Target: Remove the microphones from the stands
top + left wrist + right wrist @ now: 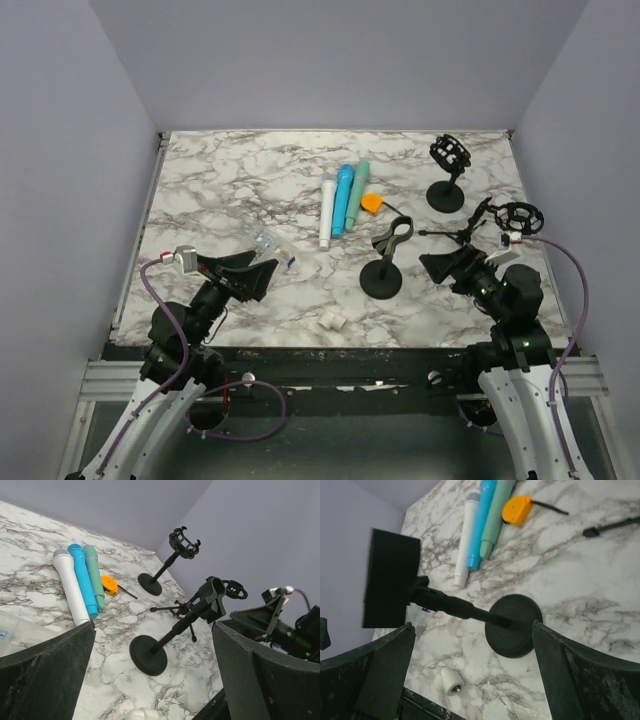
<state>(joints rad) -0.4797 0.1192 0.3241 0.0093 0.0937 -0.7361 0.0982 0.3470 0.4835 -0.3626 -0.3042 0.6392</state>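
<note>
Three microphones lie side by side on the marble table: white point(326, 214), blue point(343, 200) and green point(358, 188). They also show in the left wrist view and in the right wrist view. A black clip stand point(385, 262) with a round base stands in front of them, its clip point(212, 597) holding nothing. My left gripper point(265, 272) is open and empty, left of this stand. My right gripper point(440, 270) is open and empty, just right of it, with the stand's base point(514, 625) between its fingers' line of view.
A shock-mount stand point(447, 170) stands at the back right. A tripod stand point(519, 216) is beside my right arm. An orange tape measure point(371, 203) lies next to the microphones. A small white cylinder point(332, 321) lies near the front edge and a clear bag point(268, 243) near my left gripper.
</note>
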